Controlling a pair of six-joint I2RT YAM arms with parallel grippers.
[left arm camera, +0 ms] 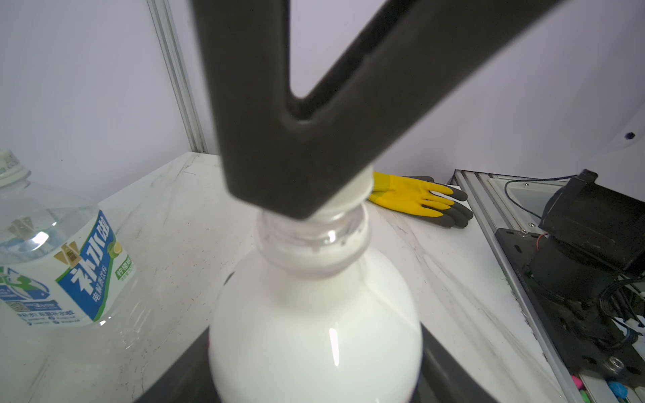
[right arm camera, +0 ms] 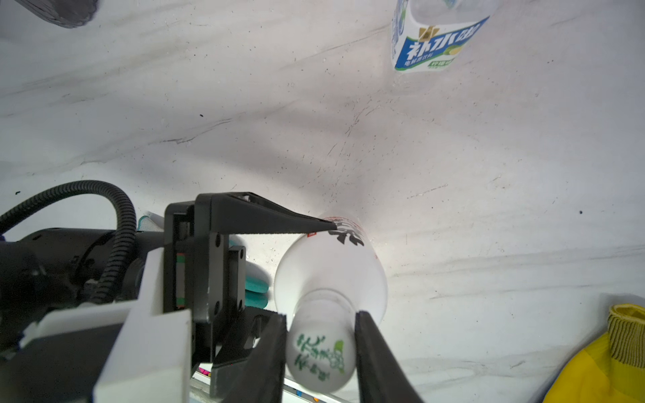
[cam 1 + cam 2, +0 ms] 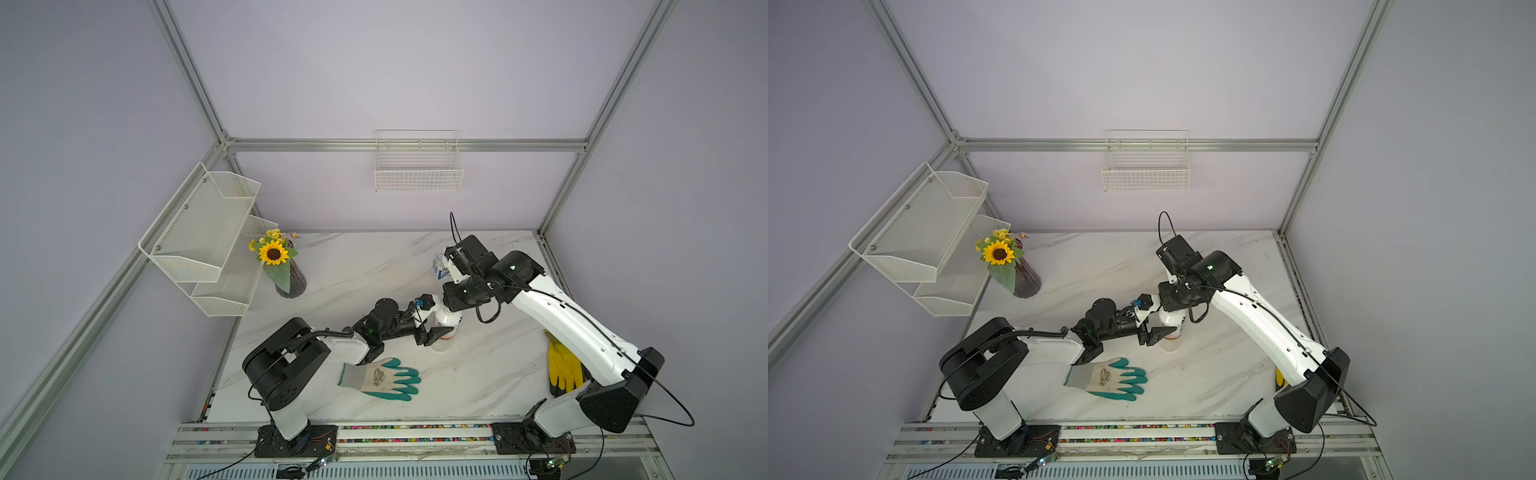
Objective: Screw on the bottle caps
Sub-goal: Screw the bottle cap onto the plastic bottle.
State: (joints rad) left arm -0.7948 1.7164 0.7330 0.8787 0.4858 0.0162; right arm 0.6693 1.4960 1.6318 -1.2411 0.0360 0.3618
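Right tool (image 2: 321, 319) clamped on cap (image 2: 319, 356), which sits on white bottle (image 2: 331, 265) neck. Left tool (image 3: 439, 328) clamped round the white bottle's body. It stands upright on counter (image 2: 453, 174). Clear bottle (image 1: 62, 265), capped, stands apart nearer back wall.

**Your cell: pale walls, marble top**

You look down into a booth with plain pale lilac walls (image 3: 374, 62). Aluminium profile bars (image 3: 407, 145) run up the corners and across the back. A white wire basket (image 3: 419, 174) hangs from the back bar. A two-tier white mesh shelf (image 3: 203, 232) is fixed to the left-hand wall. The white marble-patterned tabletop (image 3: 478, 374) is softly, evenly lit. An aluminium rail (image 3: 415, 434) runs along its near edge.
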